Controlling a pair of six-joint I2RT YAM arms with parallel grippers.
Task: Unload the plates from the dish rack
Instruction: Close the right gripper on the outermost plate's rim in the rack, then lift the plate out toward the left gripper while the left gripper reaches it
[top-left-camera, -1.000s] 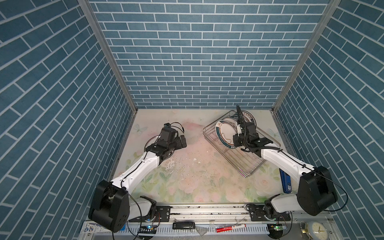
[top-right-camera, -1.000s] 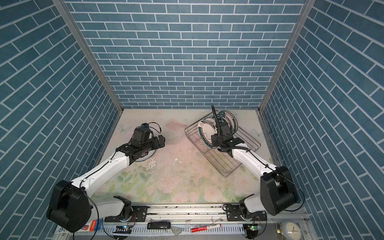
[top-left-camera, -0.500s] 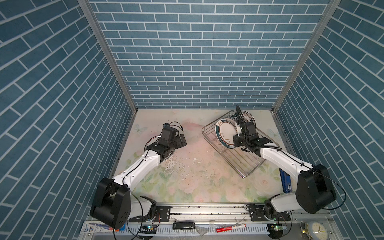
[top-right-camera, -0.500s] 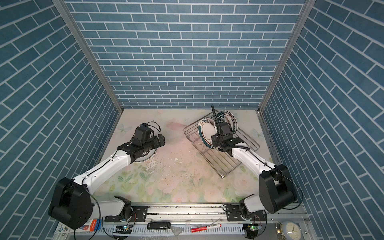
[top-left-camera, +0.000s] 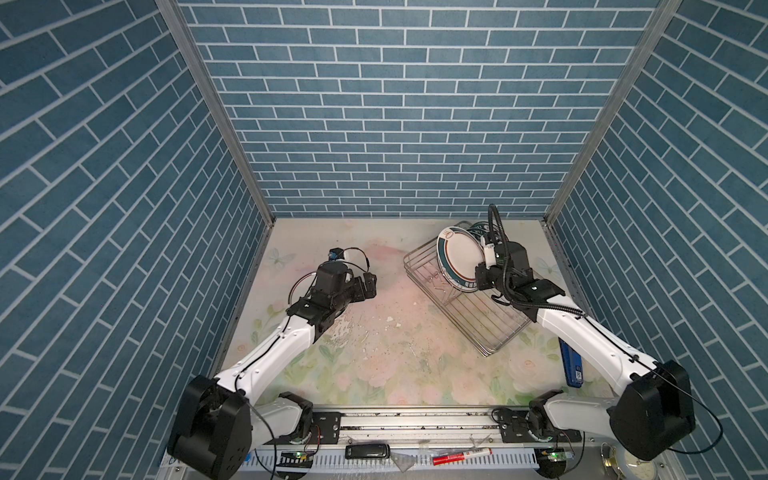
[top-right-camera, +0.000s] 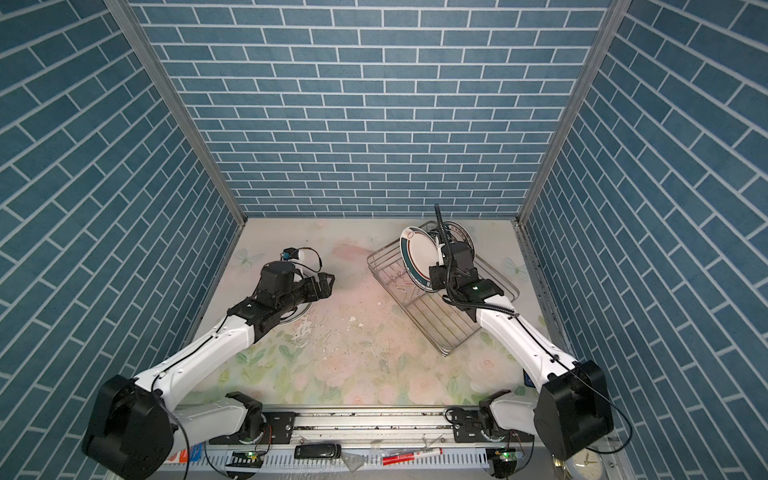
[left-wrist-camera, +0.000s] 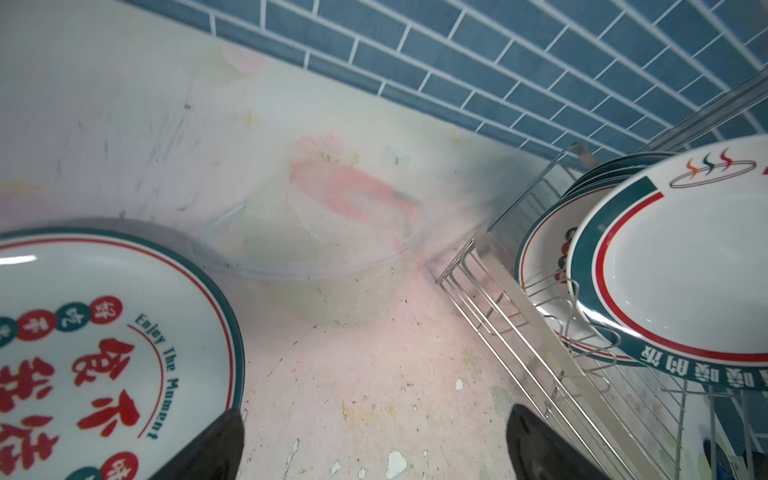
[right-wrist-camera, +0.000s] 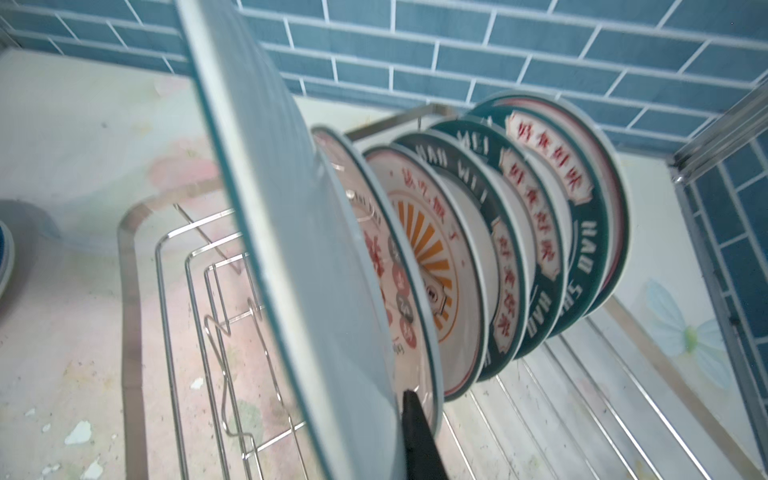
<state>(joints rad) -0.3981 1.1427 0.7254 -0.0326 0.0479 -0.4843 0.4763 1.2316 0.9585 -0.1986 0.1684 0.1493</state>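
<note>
**Blue-brick booth: one plate pinched by its rim at the rack**

Blue brick-patterned walls (top-left-camera: 395, 124) close in a pale floral tabletop (top-left-camera: 395, 332), and toward its far right corner sits the silver wire dish rack (top-left-camera: 492, 332). The right gripper (top-left-camera: 481, 272) is clamped narrow on the lower rim of a round white plate with a green-and-red banded rim (top-left-camera: 459, 255). That plate stands tilted at the front of the row. I cannot tell whether its bottom edge is clear of the zigzag wire slots (right-wrist-camera: 224, 332). Just behind it, a row of white plates with orange sunburst and dark green lettered faces (right-wrist-camera: 498, 257) leans in the rack. The left gripper (left-wrist-camera: 376, 419) hangs with its jaws wide and empty, close by a white plate with red characters (left-wrist-camera: 104, 332) that lies flat on the table.

My worry is the grip. A thin pinch at one edge of a broad, smooth plate could let it swing or slip. If the rim catches a wire, the light rack may drag along. A swing backward would knock the neighbouring plate.
</note>
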